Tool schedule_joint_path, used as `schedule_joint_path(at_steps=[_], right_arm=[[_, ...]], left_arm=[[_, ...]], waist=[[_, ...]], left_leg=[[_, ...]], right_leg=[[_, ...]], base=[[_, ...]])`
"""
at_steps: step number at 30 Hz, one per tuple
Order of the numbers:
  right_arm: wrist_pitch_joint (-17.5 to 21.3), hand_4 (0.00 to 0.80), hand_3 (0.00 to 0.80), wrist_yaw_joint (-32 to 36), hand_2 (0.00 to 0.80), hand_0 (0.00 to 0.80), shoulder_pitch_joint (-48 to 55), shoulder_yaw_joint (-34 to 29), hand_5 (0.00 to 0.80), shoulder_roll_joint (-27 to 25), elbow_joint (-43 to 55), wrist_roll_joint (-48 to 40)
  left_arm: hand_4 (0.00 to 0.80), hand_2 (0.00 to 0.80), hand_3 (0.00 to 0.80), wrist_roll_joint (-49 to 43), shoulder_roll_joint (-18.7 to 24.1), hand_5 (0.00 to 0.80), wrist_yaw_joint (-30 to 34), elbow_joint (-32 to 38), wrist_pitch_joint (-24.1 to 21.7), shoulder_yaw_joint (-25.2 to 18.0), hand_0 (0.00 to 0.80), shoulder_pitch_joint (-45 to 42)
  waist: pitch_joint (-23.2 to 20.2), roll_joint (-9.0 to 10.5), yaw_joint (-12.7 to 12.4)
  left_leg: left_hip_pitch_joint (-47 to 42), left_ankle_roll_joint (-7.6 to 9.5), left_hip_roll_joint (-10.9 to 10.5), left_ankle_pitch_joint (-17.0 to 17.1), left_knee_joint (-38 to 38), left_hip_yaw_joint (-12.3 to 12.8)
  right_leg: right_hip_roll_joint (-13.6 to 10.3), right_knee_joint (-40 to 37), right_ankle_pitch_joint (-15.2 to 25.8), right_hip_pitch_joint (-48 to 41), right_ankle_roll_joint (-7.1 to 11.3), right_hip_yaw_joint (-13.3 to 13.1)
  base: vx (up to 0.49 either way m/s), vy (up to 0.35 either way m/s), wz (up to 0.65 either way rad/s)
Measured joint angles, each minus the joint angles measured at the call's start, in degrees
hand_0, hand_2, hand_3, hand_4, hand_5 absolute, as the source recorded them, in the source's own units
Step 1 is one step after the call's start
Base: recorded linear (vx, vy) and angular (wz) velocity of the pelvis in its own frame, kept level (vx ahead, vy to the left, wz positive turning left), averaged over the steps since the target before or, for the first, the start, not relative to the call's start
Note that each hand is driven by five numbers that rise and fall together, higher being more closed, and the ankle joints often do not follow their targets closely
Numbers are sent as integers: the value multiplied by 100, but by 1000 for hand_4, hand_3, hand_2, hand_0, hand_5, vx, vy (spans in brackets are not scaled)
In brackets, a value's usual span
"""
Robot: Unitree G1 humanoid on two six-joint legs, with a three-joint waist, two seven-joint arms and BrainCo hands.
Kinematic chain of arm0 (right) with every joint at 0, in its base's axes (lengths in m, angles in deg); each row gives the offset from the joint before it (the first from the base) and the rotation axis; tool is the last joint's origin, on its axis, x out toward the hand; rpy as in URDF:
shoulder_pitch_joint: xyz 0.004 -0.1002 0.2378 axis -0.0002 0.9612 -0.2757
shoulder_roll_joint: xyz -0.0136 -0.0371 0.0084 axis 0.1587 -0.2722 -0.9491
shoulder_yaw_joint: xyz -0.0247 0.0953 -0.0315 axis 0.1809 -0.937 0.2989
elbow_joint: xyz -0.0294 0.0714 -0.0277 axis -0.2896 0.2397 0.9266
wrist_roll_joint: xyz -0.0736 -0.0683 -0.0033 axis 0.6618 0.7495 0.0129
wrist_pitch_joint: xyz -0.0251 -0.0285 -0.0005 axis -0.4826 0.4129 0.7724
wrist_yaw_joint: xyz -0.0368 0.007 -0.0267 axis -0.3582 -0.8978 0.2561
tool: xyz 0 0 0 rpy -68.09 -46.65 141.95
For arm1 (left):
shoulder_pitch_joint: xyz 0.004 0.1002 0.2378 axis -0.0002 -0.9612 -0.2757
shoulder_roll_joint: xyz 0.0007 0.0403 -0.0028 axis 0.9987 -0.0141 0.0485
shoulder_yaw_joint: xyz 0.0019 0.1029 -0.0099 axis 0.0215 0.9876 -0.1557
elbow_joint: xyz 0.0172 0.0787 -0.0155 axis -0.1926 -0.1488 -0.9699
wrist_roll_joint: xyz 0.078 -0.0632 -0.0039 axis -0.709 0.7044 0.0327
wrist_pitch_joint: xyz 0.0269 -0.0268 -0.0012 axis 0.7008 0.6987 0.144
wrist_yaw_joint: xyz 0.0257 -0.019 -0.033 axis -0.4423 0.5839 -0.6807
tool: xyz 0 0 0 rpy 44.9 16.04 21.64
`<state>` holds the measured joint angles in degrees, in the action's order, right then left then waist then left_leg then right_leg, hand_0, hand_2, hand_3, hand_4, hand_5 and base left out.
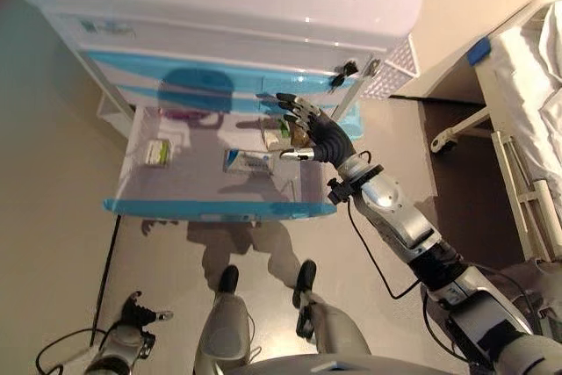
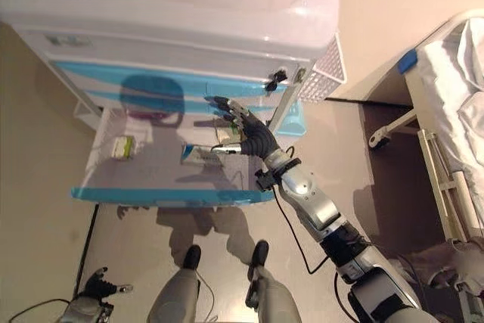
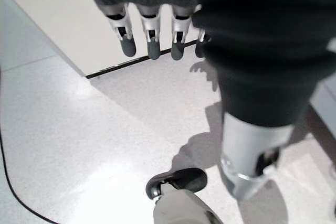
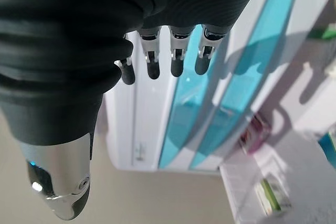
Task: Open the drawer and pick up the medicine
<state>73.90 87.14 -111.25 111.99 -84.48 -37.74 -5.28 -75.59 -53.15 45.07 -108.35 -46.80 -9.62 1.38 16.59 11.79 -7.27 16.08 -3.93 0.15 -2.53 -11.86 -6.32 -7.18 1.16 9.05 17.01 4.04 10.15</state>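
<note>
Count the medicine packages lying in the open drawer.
4 clearly: a green-and-white box at the drawer's left, a blue-and-white box mid-drawer, a dark pink packet at the back, a green-and-white package beside the right hand. The right hand may hide another.

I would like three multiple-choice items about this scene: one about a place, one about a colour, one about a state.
1. Where is the right hand?
A. over the open drawer
B. down near the floor
C. on the bed

2. What colour is the drawer's front edge?
A. red
B. blue
C. black

3. In what state is the left hand?
A. shut on a box
B. gripping a handle
C. open, holding nothing

Answers:
1. A, since the head views show the hand above the pulled-out drawer, near the boxes inside.
2. B, since a blue strip runs along the front edge.
3. C, since its wrist view shows straight fingers hanging over bare floor.
</note>
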Motion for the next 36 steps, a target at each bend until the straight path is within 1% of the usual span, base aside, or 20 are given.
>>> schedule_joint_path(at_steps=[2,3,4,6,7,8,9,10,12,13,16,18,19,21,25,28,33,36], right_arm=[[14,0,0,-51,0,0,-170,125,0,35,14,-4],[27,0,0,-61,0,0,-305,220,0,38,12,-4],[37,0,0,-63,0,0,-338,234,0,36,12,-4],[53,0,0,-77,0,0,-358,271,0,39,10,-4],[65,0,0,-100,0,0,-402,272,0,39,5,-3],[85,0,0,-107,0,0,-448,271,0,40,4,-3],[94,0,0,-114,0,0,-474,276,0,51,1,-2],[102,0,0,-157,0,0,-539,280,0,48,-20,-1],[102,0,0,-192,0,0,-607,286,0,51,-37,4],[107,0,0,-229,0,0,-650,295,0,47,-50,16],[111,0,0,-328,0,0,-783,334,0,35,-154,98],[111,0,0,-407,0,0,-921,357,0,25,-277,254],[111,0,0,-487,0,0,-1004,400,0,22,-352,388],[111,0,0,-566,0,0,-1134,448,0,32,-480,645],[110,0,0,-806,0,0,-1298,450,0,23,-612,1167],[104,0,0,-1004,0,0,-1544,460,0,41,-868,1643],[73,0,0,-1171,0,0,-1707,465,0,85,-1336,2083],[-22,0,0,-1239,0,0,-1754,465,0,93,-1513,2270]], left_arm=[[0,0,0,15,87,0,-38,99,-3,86,0,98],[0,0,0,21,118,0,-69,127,5,110,0,196],[0,0,0,25,133,0,-82,163,10,141,0,241],[0,0,0,46,142,0,-101,199,9,195,0,325],[0,0,0,78,146,0,-110,299,11,231,0,341],[0,0,0,80,151,0,-113,384,11,267,0,345],[0,0,0,83,151,0,-116,379,11,279,0,337],[0,0,0,85,151,0,-117,410,11,389,0,361],[0,0,0,85,149,0,-119,386,13,394,0,360],[0,0,0,89,164,0,-122,376,16,403,0,353],[0,0,0,91,226,0,-152,378,7,443,0,369],[0,0,0,91,241,0,-155,403,0,477,0,435],[0,0,0,92,243,0,-164,405,3,559,0,473],[0,0,0,92,239,0,-170,415,-15,600,0,485],[0,0,0,93,233,0,-219,432,-43,708,0,513],[0,0,0,93,233,0,-259,452,-53,724,0,515],[0,0,0,95,212,0,-322,471,-68,825,0,568],[0,0,0,106,202,0,-334,485,-91,825,0,591]], waist=[[88,79,-14],[199,88,-33],[235,94,-26],[274,108,-161],[303,83,-172],[331,82,-184],[351,78,-229],[392,79,-292],[430,63,-325],[454,34,-331],[515,5,-337],[559,-41,-329],[596,-79,-327],[604,-89,-351],[651,-153,-480],[670,-178,-489],[698,-220,-490],[733,-274,-494]], left_leg=[[201,-24,26,-14,-105,-38],[294,-37,39,-10,-156,-127],[317,-52,35,-18,-178,-173],[364,-81,53,-24,-187,-254],[410,-103,47,-26,-205,-389],[428,-124,50,-21,-206,-481],[441,-133,58,-15,-210,-503],[450,-143,60,-23,-225,-535],[467,-147,53,-24,-238,-583],[492,-154,43,-29,-267,-641],[545,-161,33,-33,-314,-699],[658,-173,7,-41,-390,-807],[703,-181,-7,-45,-395,-882],[774,-198,-20,-29,-395,-956],[834,-192,-38,-15,-400,-989],[893,-190,-58,-11,-430,-1028],[925,-190,-102,20,-437,-1114],[941,-186,-121,23,-460,-1127]], right_leg=[[17,40,-13,140,-20,67],[31,100,-22,194,-35,141],[36,100,-32,194,-54,159],[56,149,-72,225,-111,218],[55,209,-133,220,-197,330],[56,266,-187,224,-213,411],[57,295,-197,230,-221,447],[62,337,-223,247,-227,462],[54,370,-261,247,-224,495],[44,407,-296,244,-214,541],[11,542,-379,282,-222,623],[-5,610,-407,349,-237,707],[-16,631,-423,353,-239,775],[-19,655,-443,405,-247,794],[-28,699,-472,458,-237,812],[-42,708,-478,496,-235,851],[-70,715,-486,506,-227,906],[-89,732,-491,508,-220,921]], base=[[-48,-59,14],[-22,-45,21],[-7,-48,24],[6,-52,22],[-6,-29,38],[-16,-21,42],[-16,-25,22],[-1,-10,9],[0,-25,13],[-5,-32,18],[7,-25,18],[21,-23,24],[9,-11,23],[5,-9,19],[12,0,7],[4,3,7],[1,9,6],[-3,5,3]])
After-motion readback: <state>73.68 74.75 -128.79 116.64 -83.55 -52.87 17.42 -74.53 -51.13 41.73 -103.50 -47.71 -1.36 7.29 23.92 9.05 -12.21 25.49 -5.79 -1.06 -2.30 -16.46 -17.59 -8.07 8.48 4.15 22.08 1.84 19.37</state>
